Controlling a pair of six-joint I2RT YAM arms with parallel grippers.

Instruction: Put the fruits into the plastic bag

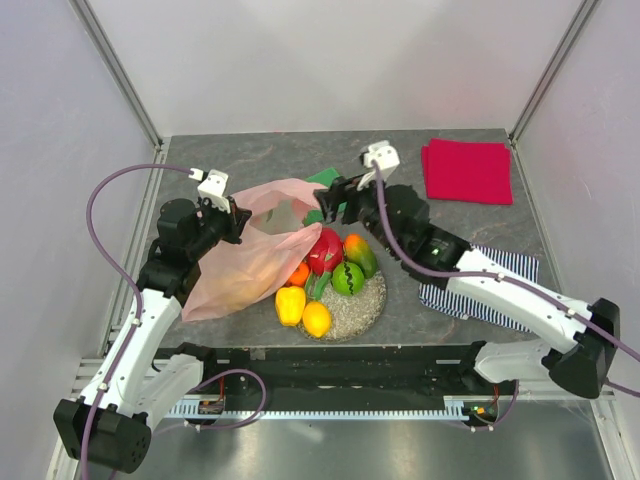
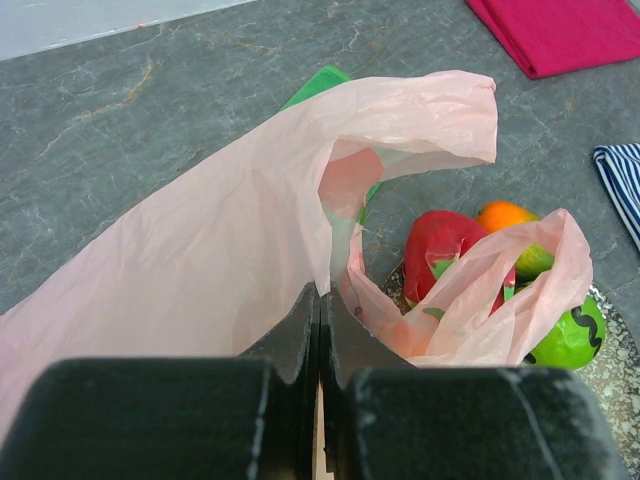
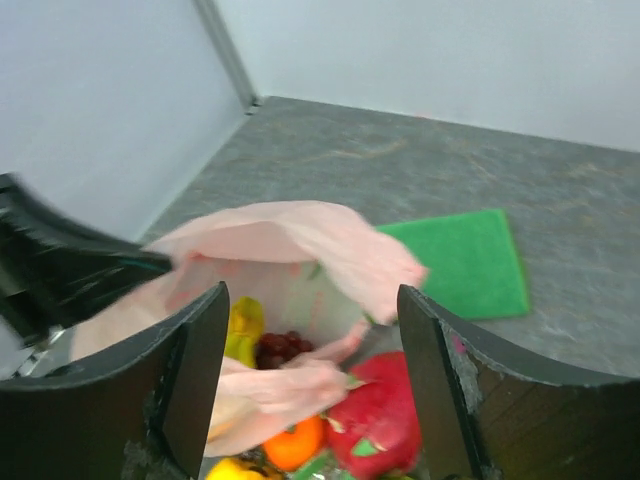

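Place: a robotics lab test cell.
Enclosure: plain white panels point(image 1: 330, 60) joined by aluminium posts point(image 1: 118, 70), standing beyond the left fingers point(image 2: 295, 340) and right fingers point(image 3: 200, 370) and off to both sides of them.
Surface: a grey stone-patterned table point(image 1: 270, 150) beneath the fingers.
Rig: two arms bolted to a metal rail point(image 1: 330, 405) behind the fingers, trailing purple cables point(image 1: 97, 200).
Props: toy fruits point(image 1: 325, 250) on a speckled plate point(image 1: 368, 305), under the right fingers.

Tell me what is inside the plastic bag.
Through the open mouth of the plastic bag, the right wrist view shows a yellow banana bunch and dark purple grapes inside. Deeper in, the bag's crinkled pink film hides anything else.
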